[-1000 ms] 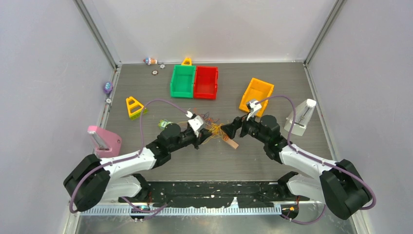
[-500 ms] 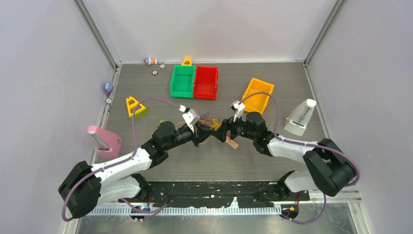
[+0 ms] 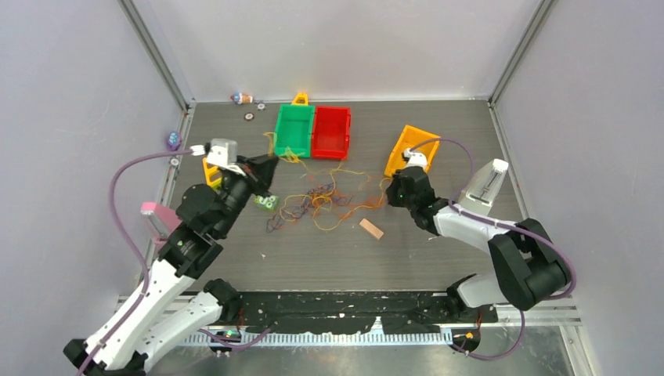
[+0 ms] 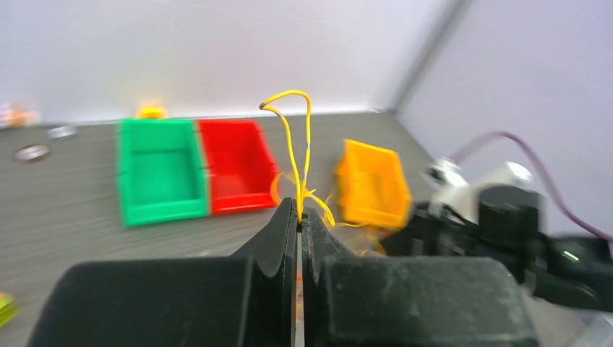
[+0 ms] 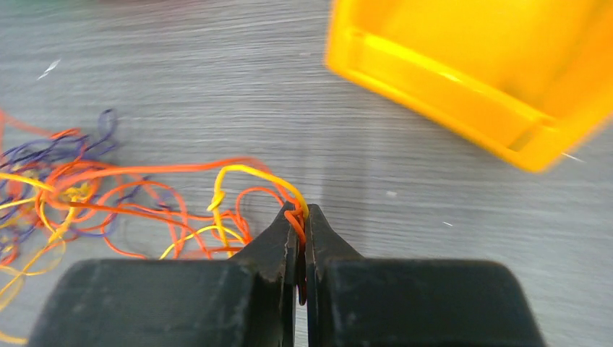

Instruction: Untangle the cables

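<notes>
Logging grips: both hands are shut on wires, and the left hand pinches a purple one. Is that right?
Not quite. The left hand pinches a yellow wire, not a purple one, as the left wrist view shows. The rest holds: the right hand is shut on wires too.

The thin multicoloured cables (image 3: 317,200) lie spread on the grey wood-grain worktop (image 3: 313,258) at mid-frame, between the left gripper (image 3: 271,160) at their upper left and the right gripper (image 3: 388,190) at their right. Above them, the green plastic bin (image 3: 294,129) and red plastic bin (image 3: 330,131) touch side by side. The orange plastic bin (image 3: 409,149) sits apart, further right. A small wooden block (image 3: 371,229) lies just below the cables.
</notes>
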Controlling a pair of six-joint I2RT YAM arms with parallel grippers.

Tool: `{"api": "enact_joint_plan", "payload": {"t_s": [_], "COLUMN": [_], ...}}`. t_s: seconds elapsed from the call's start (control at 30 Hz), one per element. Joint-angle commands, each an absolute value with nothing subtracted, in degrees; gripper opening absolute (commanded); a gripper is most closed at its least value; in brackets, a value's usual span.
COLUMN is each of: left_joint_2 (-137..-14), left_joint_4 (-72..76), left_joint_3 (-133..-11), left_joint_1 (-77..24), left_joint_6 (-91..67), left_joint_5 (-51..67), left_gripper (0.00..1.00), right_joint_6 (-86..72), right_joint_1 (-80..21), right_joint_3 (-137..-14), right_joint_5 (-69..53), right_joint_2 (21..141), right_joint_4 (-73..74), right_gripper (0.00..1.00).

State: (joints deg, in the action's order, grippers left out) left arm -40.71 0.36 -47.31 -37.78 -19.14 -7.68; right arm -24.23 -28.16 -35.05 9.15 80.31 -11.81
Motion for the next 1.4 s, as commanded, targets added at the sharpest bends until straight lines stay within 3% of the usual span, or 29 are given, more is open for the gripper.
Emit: {"api": "enact_joint_plan", "payload": {"t_s": [0.0,0.13,0.37,0.5,0.73,0.77,0.93,0.97,1.0,1.07,1.13,1.37], "left_joint_2": [-38.38,-41.22,-46.89,-49.72,-49.74,-50.31,-52.46,-53.41,-54.69,-57.41,-60.33,-70.05], "left_joint_4": [-7.79,-10.42,-18.11,-25.59,-22.78,-24.07,-24.05,-23.07,-22.1,-20.38,-18.83,-12.44], "left_joint_3": [-45.81,-47.85,-56.73,-60.49,-54.68,-55.82,-58.78,-58.98,-59.47,-61.04,-63.04,-69.57], "left_joint_1": [-31.2,-26.95,-26.72,-26.67,-25.12,-24.94,-24.42,-24.25,-23.93,-23.42,-22.89,-21.41], "left_joint_6": [-21.35,-21.78,-23.57,-19.89,-22.97,-22.62,-20.06,-19.96,-19.93,-19.51,-18.6,-22.78], "left_joint_5": [-19.74,-21.12,-19.61,-18.87,-6.97,-6.72,-7.2,-7.47,-7.42,-7.38,-7.38,-9.13], "left_gripper": [0.0,0.0,0.0,0.0,0.0,0.0,0.0,0.0,0.0,0.0,0.0,0.0], "right_joint_6": [-27.61,-26.52,-22.64,-21.6,-20.85,-20.73,-19.27,-19.22,-19.0,-19.11,-19.05,-17.41], "right_joint_1": [-25.76,-25.74,-25.75,-25.76,-25.41,-25.4,-25.39,-25.35,-25.39,-25.41,-25.38,-25.44], "right_joint_3": [-33.33,-31.2,-27.03,-28.67,-30.52,-29.98,-30.38,-30.13,-29.31,-27.61,-25.98,-22.29], "right_joint_5": [17.27,20.3,7.58,5.19,9.53,8.12,6.53,5.99,5.1,4.92,5.22,2.92], "right_joint_2": [75.49,71.97,73.16,73.29,72.37,72.09,70.84,70.05,69.48,67.14,64.43,57.57], "right_joint_4": [-7.91,-8.86,-18.96,-16.19,-7.21,-8.88,-8.56,-9.35,-9.86,-11.38,-12.65,-15.81], "right_gripper": [0.06,0.05,0.09,0.09,0.15,0.21,0.29,0.43,0.7,0.94,0.99,0.95]}}
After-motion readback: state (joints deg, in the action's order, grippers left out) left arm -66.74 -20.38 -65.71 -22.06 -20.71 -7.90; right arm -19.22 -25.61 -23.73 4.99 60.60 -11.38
